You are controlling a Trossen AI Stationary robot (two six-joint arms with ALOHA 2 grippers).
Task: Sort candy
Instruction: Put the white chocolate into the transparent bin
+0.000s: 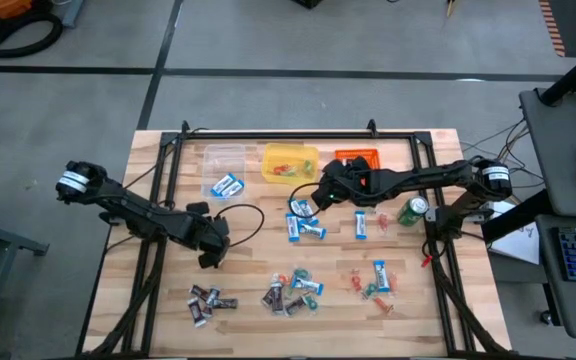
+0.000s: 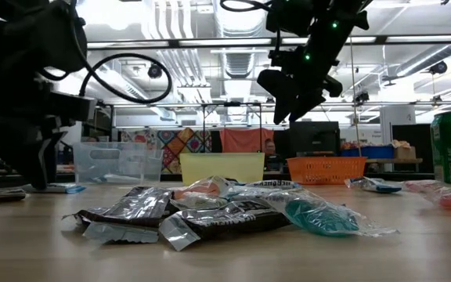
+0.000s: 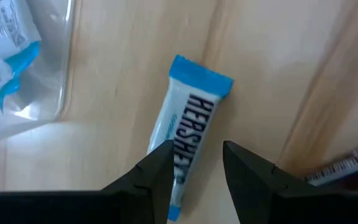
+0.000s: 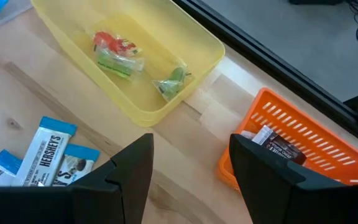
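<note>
Left gripper [image 3: 196, 168], fingers spread, straddles a blue-and-white candy [image 3: 192, 127] lying loose at frame centre beside the clear tub [image 3: 27, 68]; right gripper [image 4: 188, 168] spread, empty, between yellow tub [image 4: 188, 37] and orange tub [image 4: 303, 134]; risk: off-centre closing could skid the wrapper aside.

Glossy plastic candy [image 3: 191, 130] wrappers lie on a matt wooden table [image 3: 272, 62].
</note>
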